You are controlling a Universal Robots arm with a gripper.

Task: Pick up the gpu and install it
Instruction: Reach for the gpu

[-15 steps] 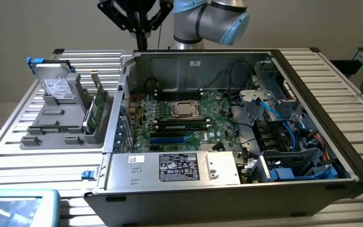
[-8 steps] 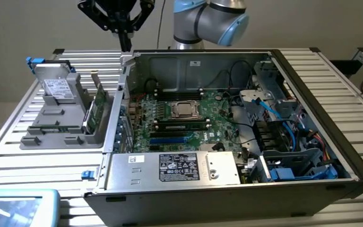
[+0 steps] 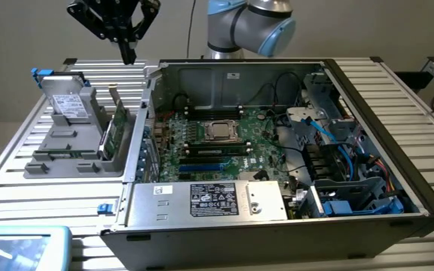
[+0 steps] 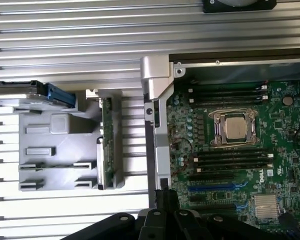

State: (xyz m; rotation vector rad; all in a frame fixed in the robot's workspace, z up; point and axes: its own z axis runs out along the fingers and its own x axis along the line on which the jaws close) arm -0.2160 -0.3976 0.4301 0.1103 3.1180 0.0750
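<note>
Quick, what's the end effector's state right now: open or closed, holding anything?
End effector: closed, holding nothing, up in the air apart from the gpu, which stands on edge in the grey holder.

Open black steel computer case (image 3: pixel 225 84) on slatted aluminium table (image 3: pixel 51 197); inside it, green motherboard (image 3: pixel 173 135) and silver labelled power supply (image 3: pixel 209 200); beside it, grey plastic parts holder (image 3: pixel 63 149) carrying silver white-labelled hard drive (image 3: pixel 70 104).

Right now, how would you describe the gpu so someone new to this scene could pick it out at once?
Find the open computer case, then the grey holder beside it on the exterior view's left. The gpu is the green card standing on edge along the holder's side nearest the case; its neighbour, the hard drive, is silver with a white label.
</note>
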